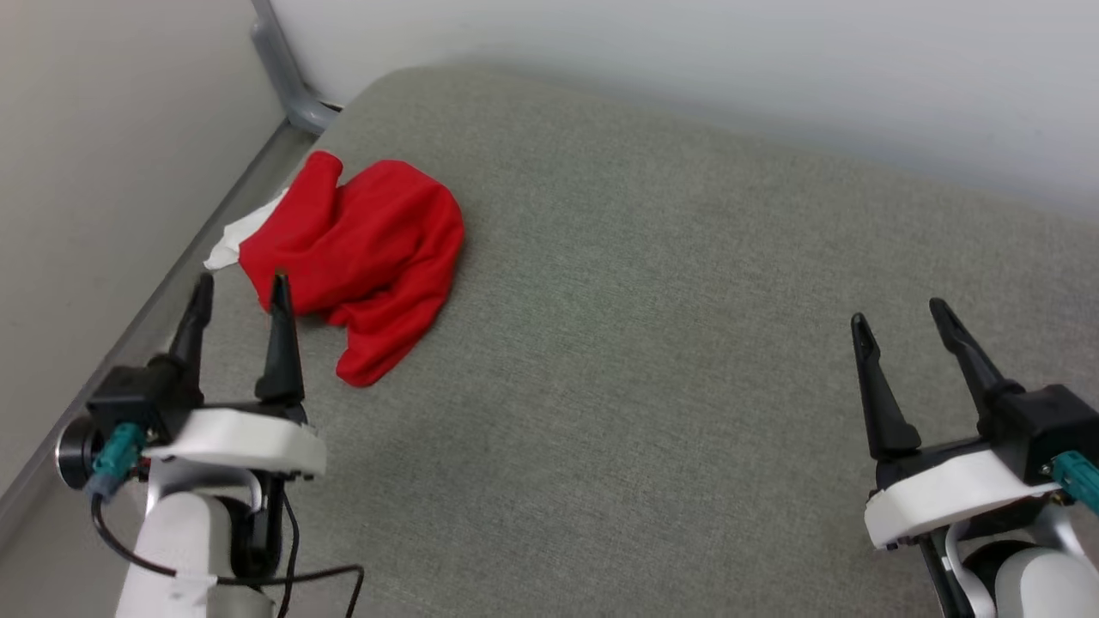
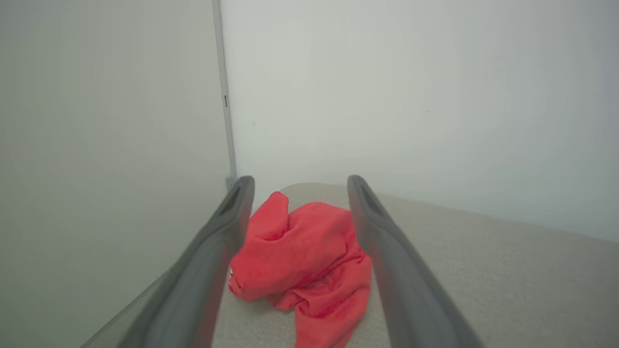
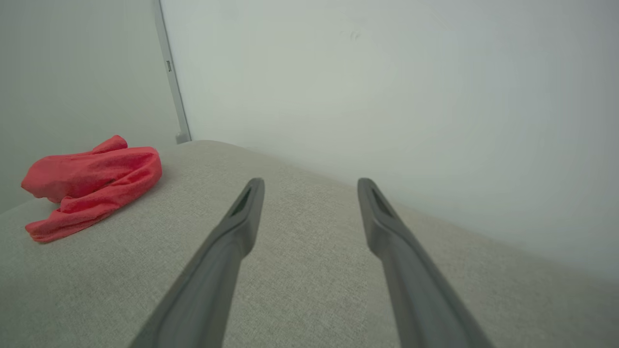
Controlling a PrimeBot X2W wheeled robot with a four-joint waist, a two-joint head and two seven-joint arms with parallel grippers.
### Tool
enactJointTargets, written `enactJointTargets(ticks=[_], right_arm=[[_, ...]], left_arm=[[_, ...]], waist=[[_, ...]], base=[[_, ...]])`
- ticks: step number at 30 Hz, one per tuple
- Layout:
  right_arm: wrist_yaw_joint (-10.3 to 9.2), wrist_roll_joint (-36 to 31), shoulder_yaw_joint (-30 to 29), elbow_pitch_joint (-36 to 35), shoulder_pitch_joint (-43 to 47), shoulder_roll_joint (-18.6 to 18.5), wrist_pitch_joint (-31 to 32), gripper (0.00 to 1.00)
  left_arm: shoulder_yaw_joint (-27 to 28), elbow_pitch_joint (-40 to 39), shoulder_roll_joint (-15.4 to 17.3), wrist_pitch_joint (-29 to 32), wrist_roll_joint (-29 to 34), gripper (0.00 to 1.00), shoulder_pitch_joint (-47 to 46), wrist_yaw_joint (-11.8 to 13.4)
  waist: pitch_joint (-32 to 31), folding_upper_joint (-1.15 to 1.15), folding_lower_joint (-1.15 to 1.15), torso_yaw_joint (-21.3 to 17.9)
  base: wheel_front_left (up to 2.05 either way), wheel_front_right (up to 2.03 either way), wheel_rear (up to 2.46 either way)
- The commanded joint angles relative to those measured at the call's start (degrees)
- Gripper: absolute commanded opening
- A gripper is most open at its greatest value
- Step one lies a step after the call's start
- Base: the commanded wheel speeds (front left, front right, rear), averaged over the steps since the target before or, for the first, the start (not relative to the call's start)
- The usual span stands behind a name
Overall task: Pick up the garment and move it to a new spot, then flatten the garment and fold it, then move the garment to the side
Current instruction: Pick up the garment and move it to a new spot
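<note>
- Garment (image 1: 361,249): a bright red shirt, lying crumpled in a loose heap at the far left of the grey padded surface (image 1: 644,343), close to its left edge and rounded far corner.
- White sleeve end (image 1: 240,236) pokes out from the heap's left side, towards the edge of the surface.
- No lettering or stripe trim can be made out in the bunched cloth.
- Left pincer (image 1: 242,283) has its two dark fingers spread apart and holds nothing. In the head view its tips sit just at the near left edge of the shirt; whether they touch the cloth I cannot tell.
- In the left wrist view, the left pincer (image 2: 300,183) frames the shirt (image 2: 304,256) between its fingers, with the cloth lying ahead of the tips.
- Right pincer (image 1: 898,313) is also spread apart and empty, over bare fabric at the right side, well apart from the shirt.
- In the right wrist view, the right pincer (image 3: 310,182) points across the bare surface, and the shirt (image 3: 92,183) shows far off to the left.
- Pale walls (image 1: 687,51) stand behind and to the left of the surface, with a grey upright strip (image 1: 283,69) in the corner where they meet.
</note>
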Motion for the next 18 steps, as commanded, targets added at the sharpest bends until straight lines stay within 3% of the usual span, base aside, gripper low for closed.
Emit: enactJointTargets(ticks=[1,5,9,18], right_arm=[[-0.04,-0.56,-0.09,-0.64,-1.01,0.07,0.24,1.0],[-0.04,-2.45,-0.35,-2.68,-2.6,0.07,1.62,1.0],[-0.04,-3.37,-0.41,-4.4,-4.12,0.07,2.61,1.0],[-0.04,-3.75,-0.13,-5.55,-6.89,0.07,2.46,1.0]], left_arm=[[0.28,1.12,0.17,-0.07,-0.8,1.0,-1.55,-0.26],[0.97,4.4,2.83,1.33,-2.15,1.0,-9.22,-0.91],[1.13,8.43,6.18,6.48,-6.12,1.0,-16.89,-1.94],[-4.65,20.21,18.92,29.25,-16.19,1.0,-28.82,-2.64]], waist=[[2.99,0.0,0.0,-1.97],[7.47,0.0,0.0,-4.52],[11.71,0.0,0.0,-7.02],[18.6,0.0,0.0,-11.7]], base=[[0.0,0.0,0.0],[0.0,0.0,0.0],[0.0,0.0,0.0],[0.0,0.0,0.0]])
